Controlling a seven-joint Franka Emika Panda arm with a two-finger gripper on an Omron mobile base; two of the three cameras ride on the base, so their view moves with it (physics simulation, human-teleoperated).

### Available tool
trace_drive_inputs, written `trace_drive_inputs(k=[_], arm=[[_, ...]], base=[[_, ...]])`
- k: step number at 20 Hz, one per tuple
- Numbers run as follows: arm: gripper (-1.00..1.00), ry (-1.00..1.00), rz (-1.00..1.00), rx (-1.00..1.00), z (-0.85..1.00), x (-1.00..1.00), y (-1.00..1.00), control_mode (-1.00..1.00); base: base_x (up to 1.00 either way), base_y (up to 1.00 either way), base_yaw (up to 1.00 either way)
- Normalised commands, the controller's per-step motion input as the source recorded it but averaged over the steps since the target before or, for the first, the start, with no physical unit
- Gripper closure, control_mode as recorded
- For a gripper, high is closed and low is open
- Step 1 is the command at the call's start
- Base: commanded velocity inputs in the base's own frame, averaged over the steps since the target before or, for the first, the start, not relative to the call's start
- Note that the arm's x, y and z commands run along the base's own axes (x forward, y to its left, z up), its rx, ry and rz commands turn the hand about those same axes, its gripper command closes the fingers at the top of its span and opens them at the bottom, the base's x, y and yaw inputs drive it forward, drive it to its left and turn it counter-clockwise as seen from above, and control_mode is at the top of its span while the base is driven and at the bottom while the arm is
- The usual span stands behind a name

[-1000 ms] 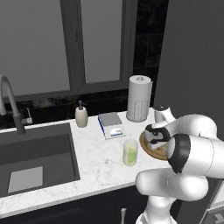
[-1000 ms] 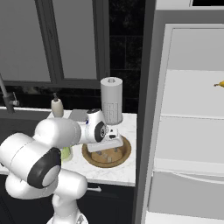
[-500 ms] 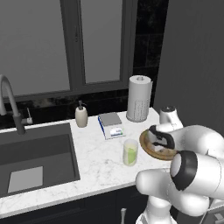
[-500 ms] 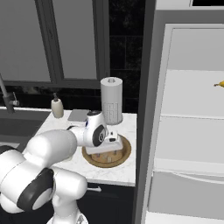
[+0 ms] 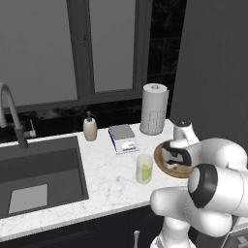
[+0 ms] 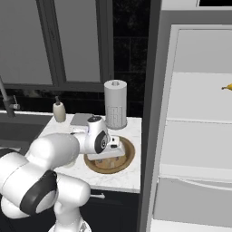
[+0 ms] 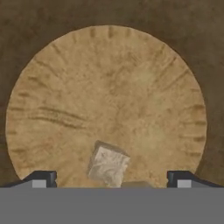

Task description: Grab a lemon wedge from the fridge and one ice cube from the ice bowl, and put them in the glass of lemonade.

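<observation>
My gripper hangs open just above the floor of the ice bowl, a wide brown wooden bowl. One pale ice cube lies between the two finger tips, with free gaps on both sides. From the left base view the hand covers much of the ice bowl. The glass of lemonade stands just left of it and has a yellow-green tint inside. I cannot make out the lemon wedge. The fridge stands open at the right, white inside.
A white paper-towel roll stands behind the bowl. A small box and a soap dispenser sit further left, then the dark sink with its faucet. A banana lies on a fridge shelf.
The hand has sunk a little lower into the bowl and the arm's elbow has swung down and right. The jaws stay wide open.
</observation>
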Motion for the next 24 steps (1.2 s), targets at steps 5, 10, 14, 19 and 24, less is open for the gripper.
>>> trace_drive_inputs(k=[5, 10, 14, 19, 24], arm=[[-1.00, 0.04, 0.00, 0.00, -0.19, 0.23, 0.00, -1.00], [-1.00, 0.01, 0.00, 0.00, -0.18, 0.22, 0.00, -1.00], [-1.00, 0.00, 0.00, 0.00, -0.27, 0.11, 0.00, -1.00], [-1.00, 0.00, 0.00, 0.00, -0.42, 0.00, 0.00, -1.00], [-1.00, 0.00, -0.03, 0.00, -0.41, -0.06, 0.00, -1.00]], base=[[0.00, 0.00, 0.00], [0.00, 0.00, 0.00], [0.00, 0.00, 0.00], [0.00, 0.00, 0.00], [0.00, 0.00, 0.00]])
